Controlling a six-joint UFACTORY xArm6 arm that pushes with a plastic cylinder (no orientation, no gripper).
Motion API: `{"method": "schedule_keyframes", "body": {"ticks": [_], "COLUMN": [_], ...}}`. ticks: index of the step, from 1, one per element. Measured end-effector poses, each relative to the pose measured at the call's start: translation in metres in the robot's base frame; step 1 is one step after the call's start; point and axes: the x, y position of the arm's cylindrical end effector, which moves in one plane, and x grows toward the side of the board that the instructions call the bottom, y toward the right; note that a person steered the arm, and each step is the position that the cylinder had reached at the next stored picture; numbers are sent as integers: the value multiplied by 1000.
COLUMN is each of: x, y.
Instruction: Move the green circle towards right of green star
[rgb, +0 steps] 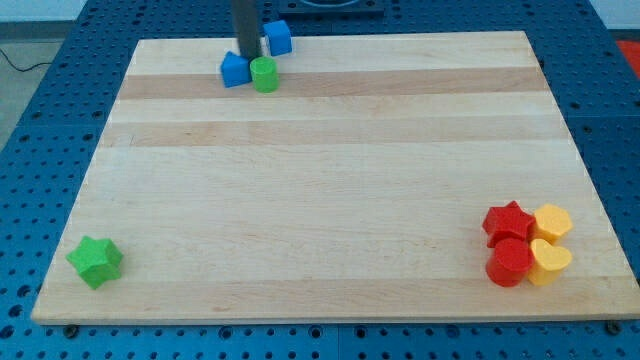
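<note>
The green circle (264, 74) sits near the view's top, left of centre, touching a blue block (234, 70) on its left. The green star (95, 261) lies far away at the view's bottom left corner of the wooden board (330, 180). My tip (247, 58) comes down from the view's top and stands just above and between the blue block and the green circle, close to both. A blue cube (278, 38) sits just to the right of the rod, at the board's top edge.
A cluster of blocks sits at the view's bottom right: a red star (508, 221), a red cylinder (510, 262), a yellow hexagon (552, 222) and a yellow heart (548, 260). Blue perforated table surrounds the board.
</note>
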Motion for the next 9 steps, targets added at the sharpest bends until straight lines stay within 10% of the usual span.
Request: {"method": "schedule_keyframes", "body": {"ticks": [1,5,9], "x": [44,-36,83], "y": [-11,70,115]}}
